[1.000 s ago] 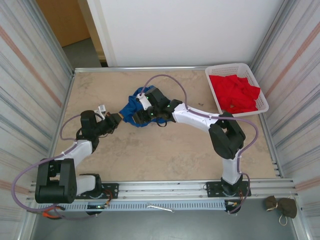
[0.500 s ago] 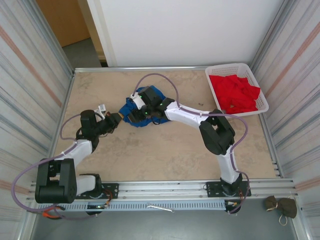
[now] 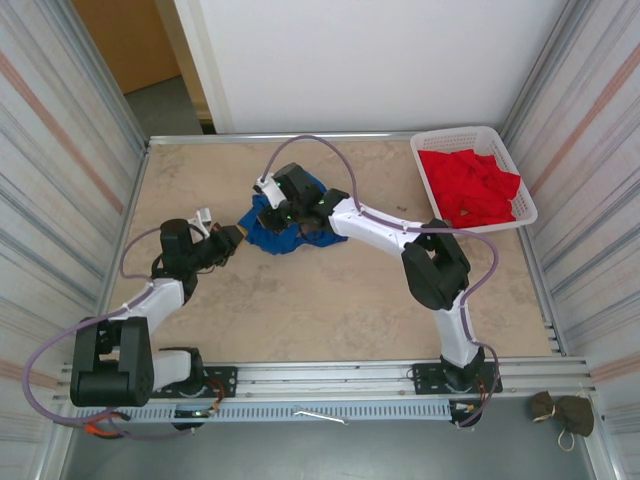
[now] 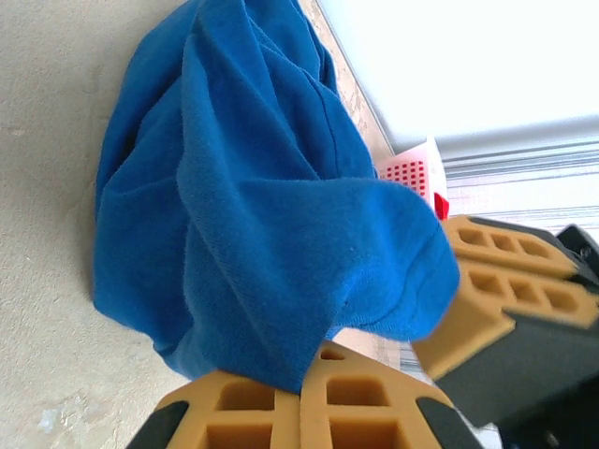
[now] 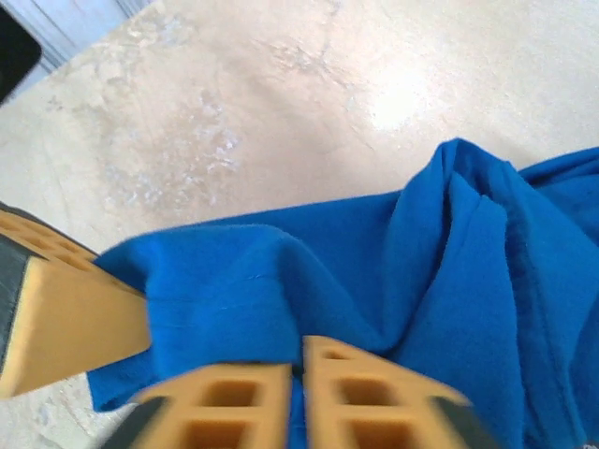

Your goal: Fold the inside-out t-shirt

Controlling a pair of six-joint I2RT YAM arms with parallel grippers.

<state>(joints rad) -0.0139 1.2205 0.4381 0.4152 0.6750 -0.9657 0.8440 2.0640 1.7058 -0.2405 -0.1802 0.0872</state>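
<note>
Blue cotton in a bunched heap, the inside-out t-shirt (image 3: 292,235) lies on the table (image 3: 330,300), left of centre and toward the far side; the left gripper (image 3: 236,238) is clamped on its left edge; the right gripper (image 3: 283,203) is pinched onto a fold at its left part, close to the left gripper; the step looks like spreading, so draw both grips apart evenly and low, lest cloth slip free.
</note>
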